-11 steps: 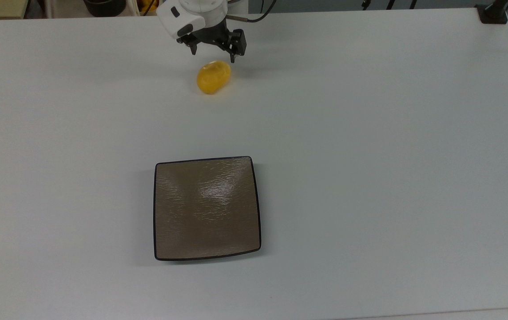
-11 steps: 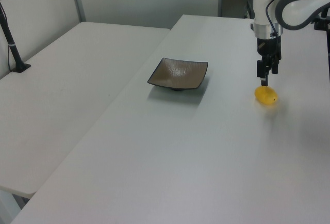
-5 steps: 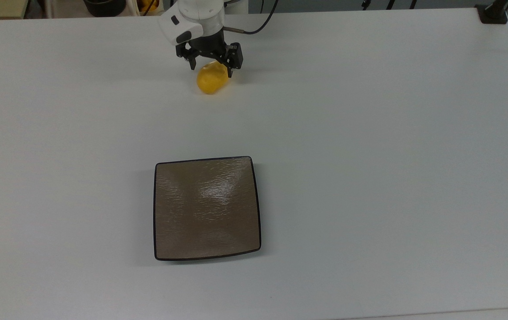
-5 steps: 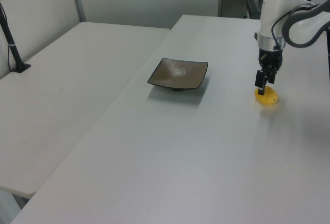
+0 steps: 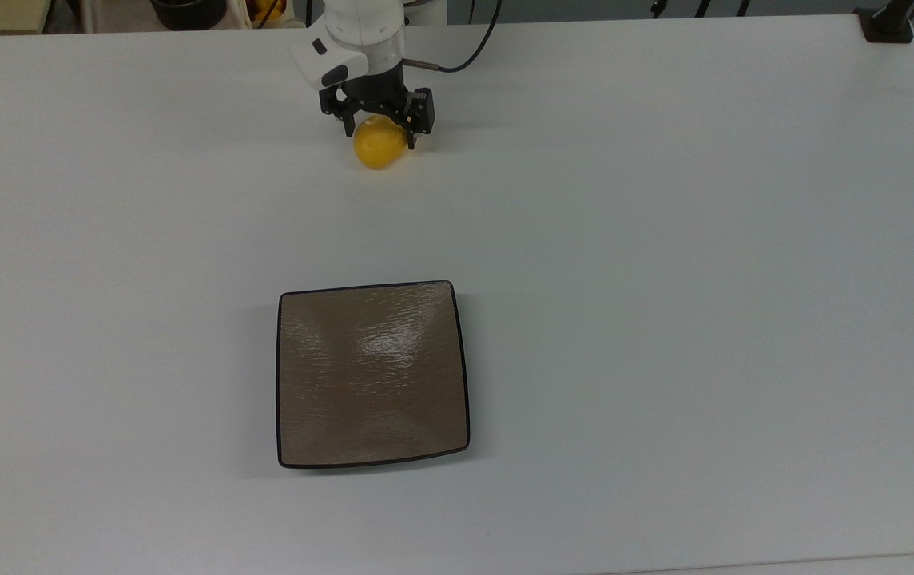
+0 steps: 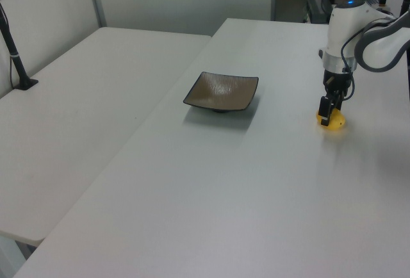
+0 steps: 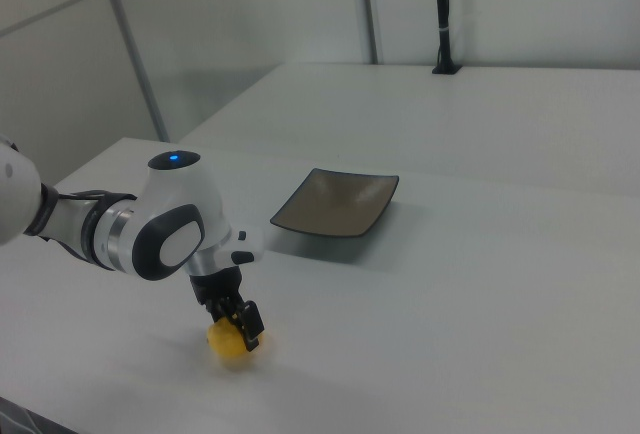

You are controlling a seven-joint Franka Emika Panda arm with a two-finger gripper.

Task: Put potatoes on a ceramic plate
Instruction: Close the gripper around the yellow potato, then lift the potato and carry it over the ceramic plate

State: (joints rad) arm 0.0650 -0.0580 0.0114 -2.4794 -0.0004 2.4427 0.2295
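Gripper [image 5: 378,130] was low over the white table [image 5: 665,239], fingers spread, one on each side of the potato [image 5: 379,146] [image 6: 332,121] [image 7: 233,344]. Contact couldn't be confirmed. Potato sat on the table between the fingers, its far end tucked under the black finger mount in the top view. Smooth, glossy, yellow-orange, oval. Ceramic plate [image 5: 372,373] [image 6: 222,91] [image 7: 335,203] lay well apart, lower in the top view: square, rounded corners, glossy grey-brown, faint streaks, thin black rim, nothing on it.
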